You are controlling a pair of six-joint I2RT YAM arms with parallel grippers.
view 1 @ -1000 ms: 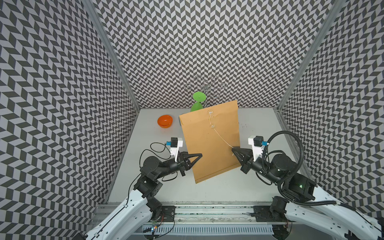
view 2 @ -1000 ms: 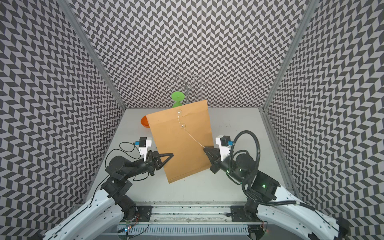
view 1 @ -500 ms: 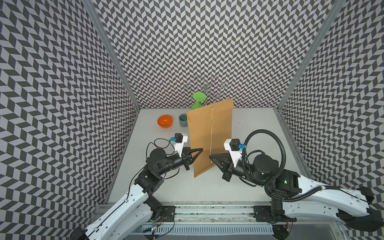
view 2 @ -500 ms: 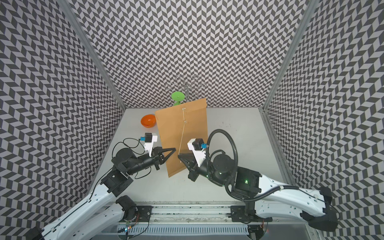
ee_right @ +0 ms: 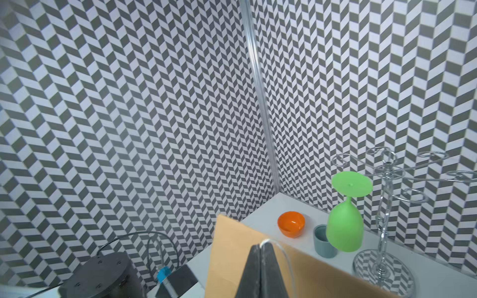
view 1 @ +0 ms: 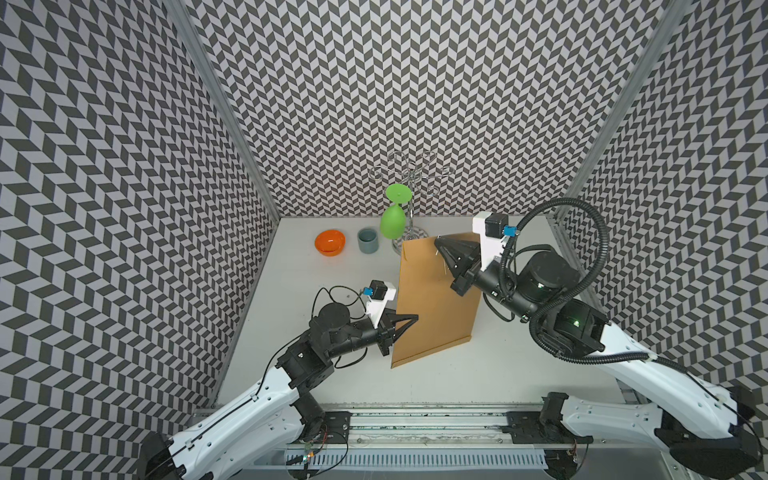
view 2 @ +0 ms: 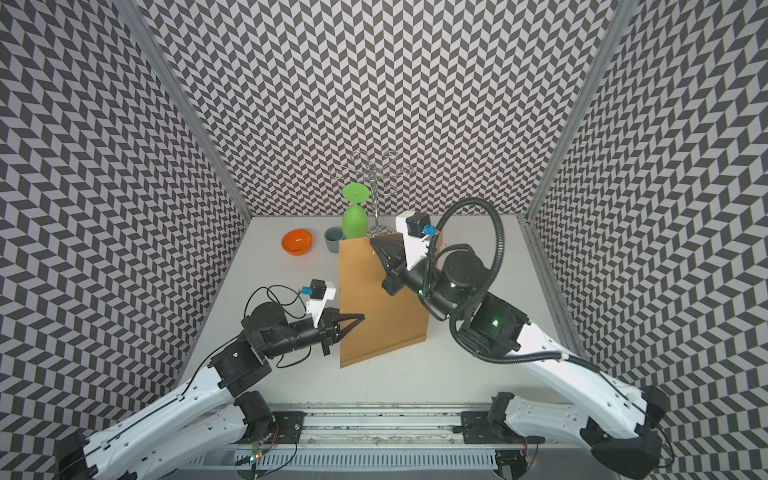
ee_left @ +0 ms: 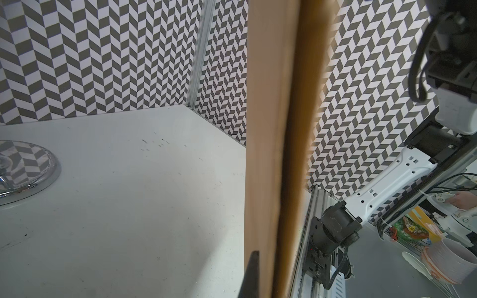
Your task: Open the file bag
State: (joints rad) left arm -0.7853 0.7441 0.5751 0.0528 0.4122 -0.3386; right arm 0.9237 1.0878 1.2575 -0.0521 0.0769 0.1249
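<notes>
The file bag point(view 1: 432, 307) point(view 2: 378, 307) is a brown paper envelope held upright in the air by my left gripper, in both top views. My left gripper point(view 1: 415, 318) point(view 2: 362, 318) is shut on its left edge; in the left wrist view one dark finger point(ee_left: 251, 271) lies against the bag point(ee_left: 271, 129), which hides the other finger. My right gripper point(view 1: 437, 239) point(ee_right: 260, 245) is up at the bag's top edge. It is shut on the thin white string point(ee_right: 284, 255), which loops out from its tips and hangs down the bag's face point(view 1: 441, 262). The button is hidden.
An orange bowl point(view 1: 329, 242), a grey cup point(view 1: 368, 240) and a green glass point(view 1: 392, 222) hanging upside down on a chrome rack point(view 1: 409, 174) stand at the back, just behind the bag's top. The patterned walls enclose three sides.
My right gripper has swung with the string from the bag's right side, past its front, up to its top edge. The bag turned partly sideways. The left grip stayed shut.
</notes>
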